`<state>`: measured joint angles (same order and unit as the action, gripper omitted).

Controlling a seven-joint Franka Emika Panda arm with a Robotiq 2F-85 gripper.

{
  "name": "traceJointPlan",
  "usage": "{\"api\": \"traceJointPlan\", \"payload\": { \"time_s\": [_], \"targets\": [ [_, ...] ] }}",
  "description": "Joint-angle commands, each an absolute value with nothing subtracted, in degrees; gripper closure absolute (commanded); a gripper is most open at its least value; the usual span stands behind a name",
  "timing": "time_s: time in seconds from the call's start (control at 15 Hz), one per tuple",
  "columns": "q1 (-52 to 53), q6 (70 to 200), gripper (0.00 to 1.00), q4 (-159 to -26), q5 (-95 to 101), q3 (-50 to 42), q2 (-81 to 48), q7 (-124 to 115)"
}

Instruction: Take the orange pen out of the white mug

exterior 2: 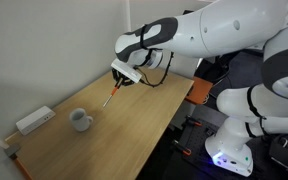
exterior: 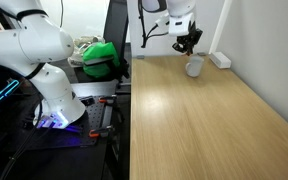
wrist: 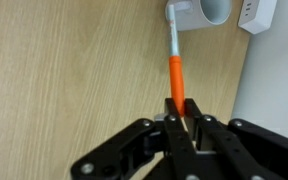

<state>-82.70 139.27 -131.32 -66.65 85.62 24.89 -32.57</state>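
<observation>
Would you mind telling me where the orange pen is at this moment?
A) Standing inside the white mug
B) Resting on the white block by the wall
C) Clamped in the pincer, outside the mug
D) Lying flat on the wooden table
C: the wrist view shows the pincer shut on the orange pen, and in an exterior view the pen hangs above the table, apart from the white mug.
</observation>
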Motion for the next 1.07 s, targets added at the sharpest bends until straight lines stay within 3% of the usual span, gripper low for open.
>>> {"api": "traceJointPlan", "payload": {
  "time_s": [0.0, 0.13, 0.2, 0.33, 0.8, 1.0],
  "targets": [
    [-83.73, 139.42, 0.97, -132.56, -64.75, 87.67, 19.07, -32.04],
    [-85.6, 137.45, 0.97, -132.76, -64.73, 89.32, 20.6, -32.98],
    [-86.24, 136.88, 0.61, -132.88, -63.94, 89.94, 21.06, -34.35],
    [-87.33, 136.47, 0.55, -132.87, -63.38, 91.13, 22.18, -35.68],
    [-76.66, 138.56, 0.03, -131.6, -52.6, 88.87, 31.65, -50.27],
    [-71.58, 137.67, 0.0, -130.65, -44.15, 87.11, 35.04, -59.39]
  ]
}}
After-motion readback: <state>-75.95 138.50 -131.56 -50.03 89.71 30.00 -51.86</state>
